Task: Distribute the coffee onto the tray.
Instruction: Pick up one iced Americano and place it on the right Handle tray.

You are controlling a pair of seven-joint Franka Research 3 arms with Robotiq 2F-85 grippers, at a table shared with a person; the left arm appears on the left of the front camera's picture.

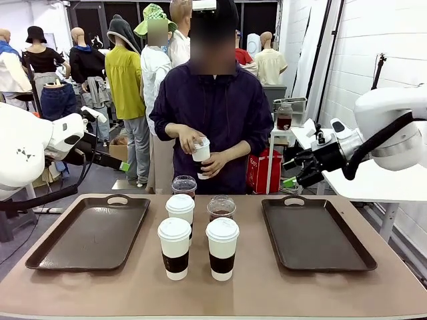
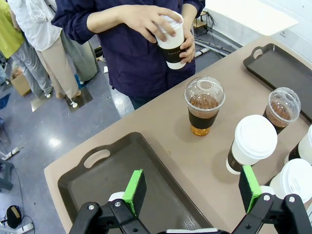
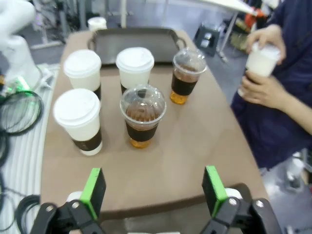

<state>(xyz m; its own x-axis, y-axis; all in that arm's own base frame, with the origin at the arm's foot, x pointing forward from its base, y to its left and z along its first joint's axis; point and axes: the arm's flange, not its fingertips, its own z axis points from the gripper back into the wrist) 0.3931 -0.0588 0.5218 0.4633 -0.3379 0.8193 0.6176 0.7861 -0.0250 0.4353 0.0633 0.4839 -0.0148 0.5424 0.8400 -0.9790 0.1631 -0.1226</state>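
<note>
Three white lidded paper cups (image 1: 175,247) w/ brown sleeves + two clear dome-lidded plastic cups (image 1: 221,208) of brown drink are bunched on the tabletop (image 1: 267,293) just right of the left dark brown handled tray (image 1: 67,253), prob. staged for pickup. The sixth cup (image 1: 201,149) is in the person's hands (image 1: 215,165), beyond it. The left gripper (image 2: 192,187) & right gripper (image 3: 153,187) have fingers apart, empty.

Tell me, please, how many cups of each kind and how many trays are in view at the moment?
White lidded paper cups: 4
Clear dome-lidded cups: 2
Dark trays: 2
Total: 8
</note>
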